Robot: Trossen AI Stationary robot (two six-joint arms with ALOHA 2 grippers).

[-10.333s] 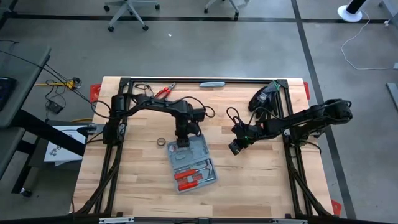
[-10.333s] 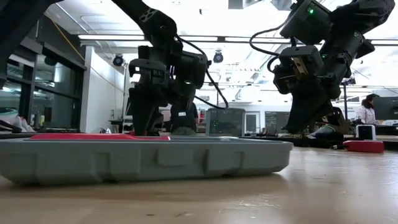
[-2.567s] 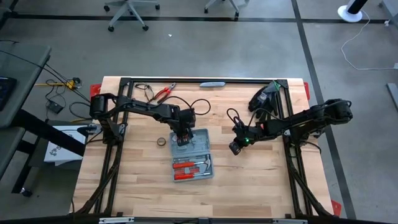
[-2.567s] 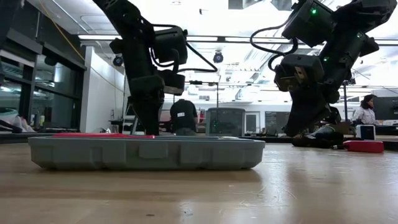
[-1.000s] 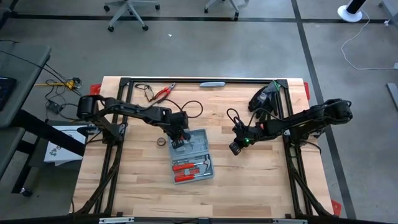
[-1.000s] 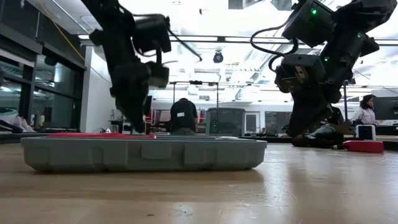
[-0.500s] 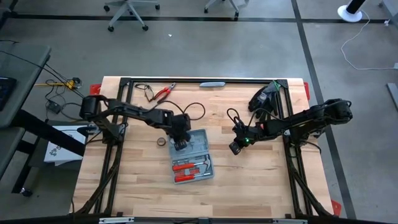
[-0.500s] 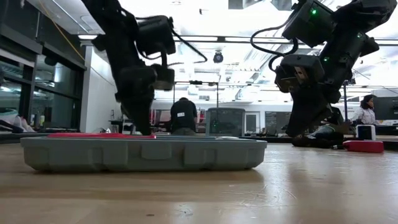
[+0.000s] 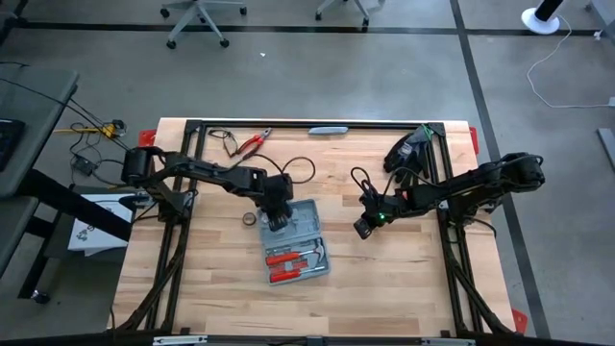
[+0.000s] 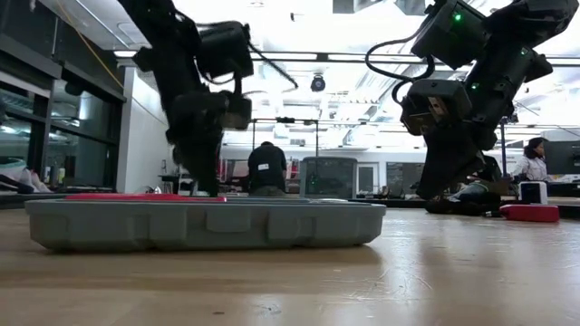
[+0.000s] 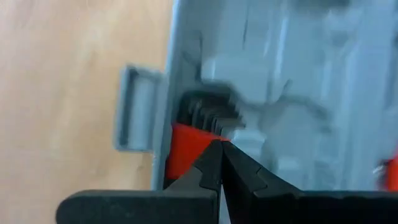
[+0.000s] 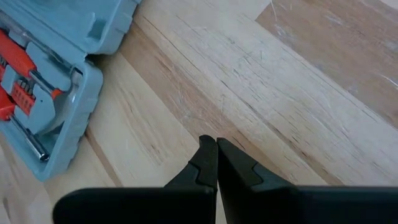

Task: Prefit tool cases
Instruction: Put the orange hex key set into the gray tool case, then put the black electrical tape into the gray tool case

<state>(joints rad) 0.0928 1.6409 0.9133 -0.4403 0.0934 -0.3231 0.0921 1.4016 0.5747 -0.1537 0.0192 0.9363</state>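
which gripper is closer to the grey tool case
Left. The left gripper is over the tool case at its far left corner; the right gripper hangs off to its right, apart.

High view: overhead, facing straight down on the whole table point(image 9: 404, 279) and surrounding floor. Low view: at tabletop height, facing level across the wood into the room, the tool case point(image 10: 204, 224) close before it. Left wrist view: very near, over the case's edge. Right wrist view: farther back, over bare wood, the case at one side. All four views share the case.
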